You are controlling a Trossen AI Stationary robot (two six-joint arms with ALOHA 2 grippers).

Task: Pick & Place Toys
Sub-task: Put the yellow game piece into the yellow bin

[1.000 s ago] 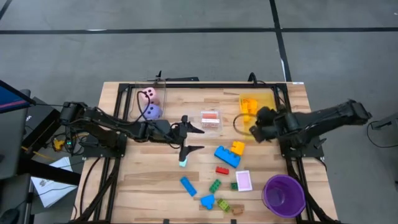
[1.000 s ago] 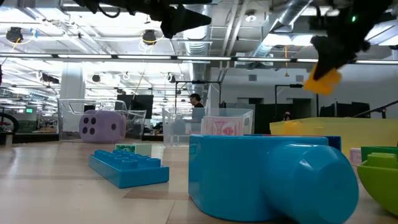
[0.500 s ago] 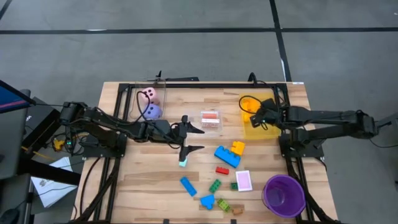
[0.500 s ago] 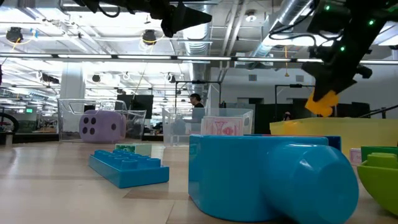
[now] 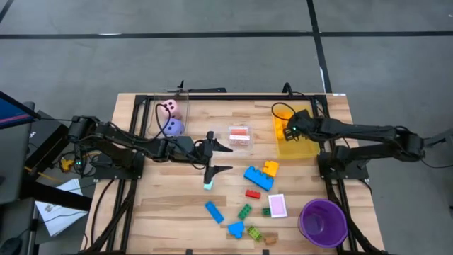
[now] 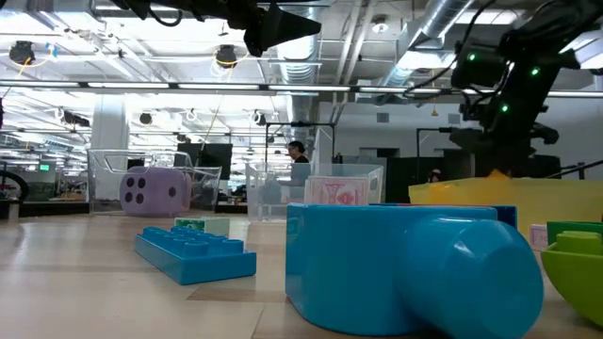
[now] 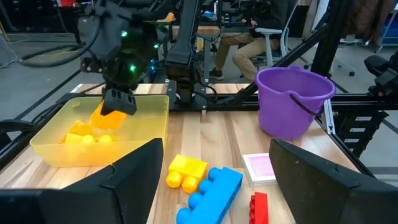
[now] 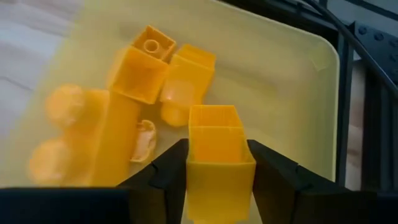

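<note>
Sorting judged partly done. Nearest the low cam, a big blue brick (image 6: pixel 415 268) fills the lower centre-right of frame, w/ a flat blue brick (image 6: pixel 195 254) to its left and a green piece (image 6: pixel 577 273) at the right edge; none of these placed yet. In the high view the unsorted cluster is seen in the lower centre of the table (image 5: pixel 177 212): blue brick (image 5: pixel 258 177), yellow brick (image 5: pixel 270 168), red brick (image 5: pixel 253 194), green bricks (image 5: pixel 244 210), pink-backed card (image 5: pixel 277 205); approx. ten items are left. Purple cup (image 5: pixel 323 222) sits lower right. Left gripper (image 5: pixel 215 157) is parked mid-table, centre-left of frame, fingers spread, nothing held. Further back: purple die (image 5: pixel 173 127) and pink die (image 5: pixel 170 108) lie in a clear bin (image 5: pixel 145 113) upper left; a small clear box (image 5: pixel 240 134) w/ cards at centre. Right gripper (image 5: pixel 290 129) hangs over the yellow bin (image 5: pixel 303 145), upper right, clamped on a yellow-orange brick (image 8: pixel 219 158), not yet dropped. The grip is shown by the right wrist view, together w/ several yellow bricks (image 8: pixel 140 71) already in the bin. In the left wrist view the carried brick (image 7: pixel 114 116) is seen just above the bin wall (image 7: pixel 149 118). In the low view it is hidden behind the bin edge.
</note>
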